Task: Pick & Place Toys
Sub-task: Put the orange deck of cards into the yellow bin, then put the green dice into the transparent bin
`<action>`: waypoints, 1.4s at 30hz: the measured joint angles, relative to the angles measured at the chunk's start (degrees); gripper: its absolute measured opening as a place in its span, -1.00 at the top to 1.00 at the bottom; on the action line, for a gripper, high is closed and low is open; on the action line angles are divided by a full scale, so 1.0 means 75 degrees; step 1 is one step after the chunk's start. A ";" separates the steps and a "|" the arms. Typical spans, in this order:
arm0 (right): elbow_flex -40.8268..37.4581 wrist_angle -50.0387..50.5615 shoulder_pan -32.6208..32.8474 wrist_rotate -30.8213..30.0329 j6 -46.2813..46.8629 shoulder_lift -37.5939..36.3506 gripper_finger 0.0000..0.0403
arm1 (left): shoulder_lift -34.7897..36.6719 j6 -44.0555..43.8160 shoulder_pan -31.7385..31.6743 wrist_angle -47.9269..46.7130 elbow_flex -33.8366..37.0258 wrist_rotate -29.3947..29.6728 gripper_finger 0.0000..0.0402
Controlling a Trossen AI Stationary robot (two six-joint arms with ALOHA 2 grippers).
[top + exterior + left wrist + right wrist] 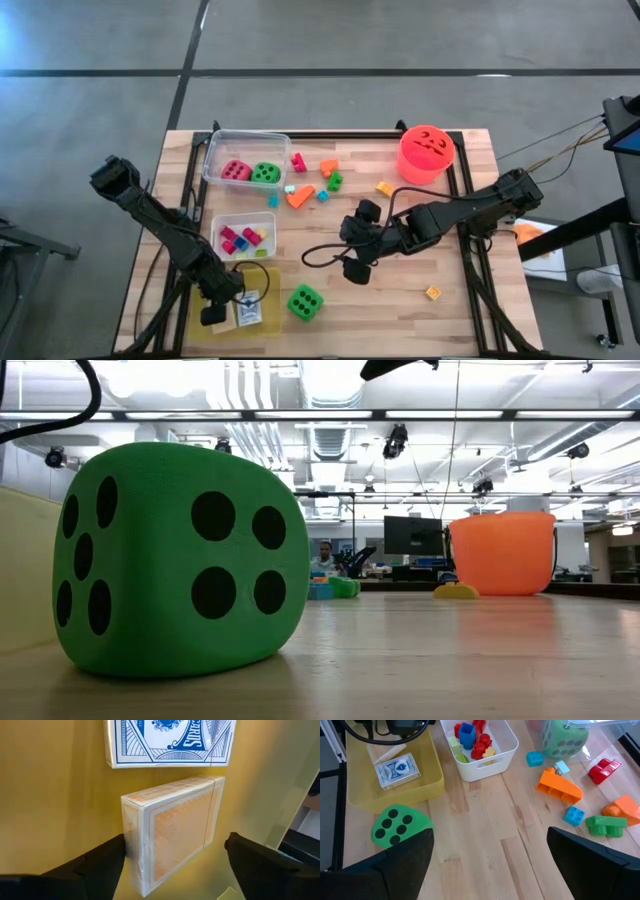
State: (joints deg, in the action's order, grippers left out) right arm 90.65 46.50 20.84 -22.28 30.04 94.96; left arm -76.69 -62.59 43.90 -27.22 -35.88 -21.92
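Observation:
An orange card pack (pixel 172 832) sits tilted up in the yellow tray (pixel 268 285) at the near left, beside a blue card pack (pixel 170 742). My left gripper (pixel 175 845) is open over the tray, slanting down, one finger on each long side of the orange pack. My right gripper (pixel 355 270) hangs open above the bare middle of the table, touching nothing. A green die (pixel 305 302) rests on the table just right of the tray. Loose bright blocks (pixel 315 180) lie at the far middle. My left gripper has one finger (pixel 102 865) right up against the orange pack's long side (pixel 131 845); whether they touch, I cannot tell. The other finger (pixel 260 865) stands clear of the pack. The pack is tipped up from the tray floor.
A clear tub (pixel 245 160) at the far left holds a pink die and a green die. A white tub (pixel 243 237) of small blocks stands behind the tray. The orange bucket (pixel 426 152) is at the far right. A yellow block (pixel 432 293) lies near right.

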 joint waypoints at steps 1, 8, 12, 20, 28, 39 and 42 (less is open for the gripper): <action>0.0000 0.0000 0.0000 0.0000 -0.0001 0.0000 -0.90 | 0.0002 -0.0074 -0.0003 -0.0002 0.0000 -0.0006 -0.68; 0.0000 -0.0006 0.0000 0.0000 -0.0003 0.0000 -0.90 | 0.0003 -0.0712 -0.0017 -0.0225 -0.0020 -0.0295 -0.76; 0.0000 -0.0013 0.0000 0.0000 -0.0001 0.0000 -0.90 | 0.0009 -0.1334 -0.0017 -0.0928 -0.0020 -0.0292 -0.76; 0.0000 -0.0015 0.0000 0.0000 -0.0002 0.0000 -0.90 | 0.0009 -0.1942 -0.0023 -0.1116 -0.0020 -0.0284 -0.76; 0.0000 -0.0020 0.0000 0.0000 0.0000 0.0000 -0.90 | 0.0287 -0.2914 -0.0085 -0.0660 -0.0023 -0.0366 -0.76; -0.0003 0.0023 -0.0039 0.0192 0.1154 0.0000 -0.90 | 0.1358 -0.4360 -0.0160 -0.0751 -0.0077 0.0263 -0.76; -0.0003 0.0041 -0.0092 0.0631 0.1567 0.0000 -0.90 | 0.1491 -0.4292 -0.0224 -0.0752 -0.0283 0.0566 -0.76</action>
State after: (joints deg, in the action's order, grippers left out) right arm 90.63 46.81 20.15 -17.55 41.80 94.96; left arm -65.50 -94.78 42.22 -32.87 -38.00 -17.68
